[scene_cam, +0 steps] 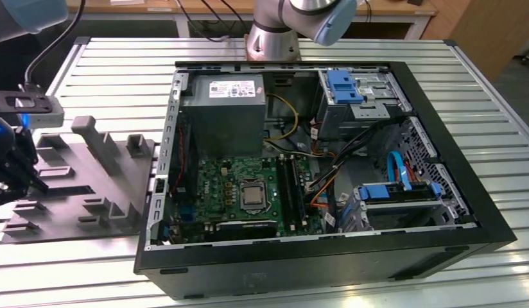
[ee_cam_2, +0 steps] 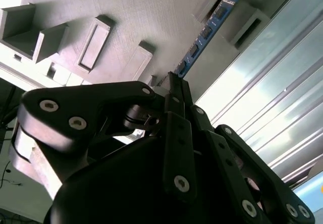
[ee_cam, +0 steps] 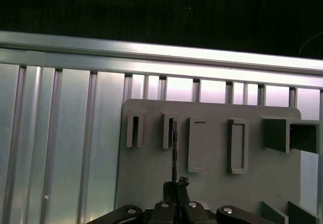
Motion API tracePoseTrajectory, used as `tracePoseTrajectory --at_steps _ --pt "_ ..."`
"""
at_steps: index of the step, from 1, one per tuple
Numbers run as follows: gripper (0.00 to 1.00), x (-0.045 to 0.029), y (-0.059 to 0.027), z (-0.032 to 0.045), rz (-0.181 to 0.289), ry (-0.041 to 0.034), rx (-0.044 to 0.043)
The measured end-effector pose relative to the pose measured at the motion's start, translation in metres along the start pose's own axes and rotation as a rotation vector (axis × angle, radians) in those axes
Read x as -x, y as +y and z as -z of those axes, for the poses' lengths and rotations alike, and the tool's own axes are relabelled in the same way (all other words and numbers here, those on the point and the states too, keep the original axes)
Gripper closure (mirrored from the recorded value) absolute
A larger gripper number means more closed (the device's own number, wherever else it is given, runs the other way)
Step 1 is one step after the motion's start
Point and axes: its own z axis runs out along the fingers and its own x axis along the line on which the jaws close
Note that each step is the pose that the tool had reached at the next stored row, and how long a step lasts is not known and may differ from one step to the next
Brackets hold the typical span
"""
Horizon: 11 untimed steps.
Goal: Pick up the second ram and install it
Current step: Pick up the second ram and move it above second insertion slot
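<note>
The slatted worktop [scene_cam: 110, 64] carries the open computer case [scene_cam: 333, 256] and, toward the exterior view's left, the gray holder block [scene_cam: 85, 186]. The hand [scene_cam: 15, 176] hangs over that block, well apart from the case's motherboard [scene_cam: 239, 186]. In the second wrist view its fingers [ee_cam_2: 176, 133] look pressed together on the near end of the second ram [ee_cam_2: 204, 35] (blue, standing on edge). The ram's long axis runs straight out from the fingertips, and its far end sits at a holder slot.
</note>
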Motion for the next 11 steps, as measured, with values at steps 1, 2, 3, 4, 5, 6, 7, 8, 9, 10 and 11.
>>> tracePoseTrajectory --at_steps 1,2,3,4,5,6,7,8,9,10,11 --pt "0.88 0.0002 0.0001 0.0024 0.000 0.0000 0.0000" --pt "0.88 0.0003 0.0001 0.0047 0.000 -0.0001 -0.0001" --pt "0.88 0.0005 0.0003 0.0074 0.000 0.0000 0.0000" --pt "0.88 0.0007 0.0003 0.0099 0.000 -0.0002 -0.0002" --pt "0.88 0.0008 0.0004 0.0124 0.000 0.0000 -0.0001" --pt "0.88 0.0010 0.0005 0.0149 0.000 -0.0001 -0.0001" --pt "0.88 0.0013 0.0006 0.0180 0.000 -0.0001 -0.0001" --pt "0.88 0.0014 0.0007 0.0210 0.000 -0.0001 -0.0001" --pt "0.88 0.0016 0.0008 0.0238 0.000 -0.0001 -0.0002" --pt "0.88 0.0018 0.0010 0.0267 0.000 0.0000 0.0000" --pt "0.88 0.0020 0.0011 0.0295 0.000 -0.0001 0.0000"
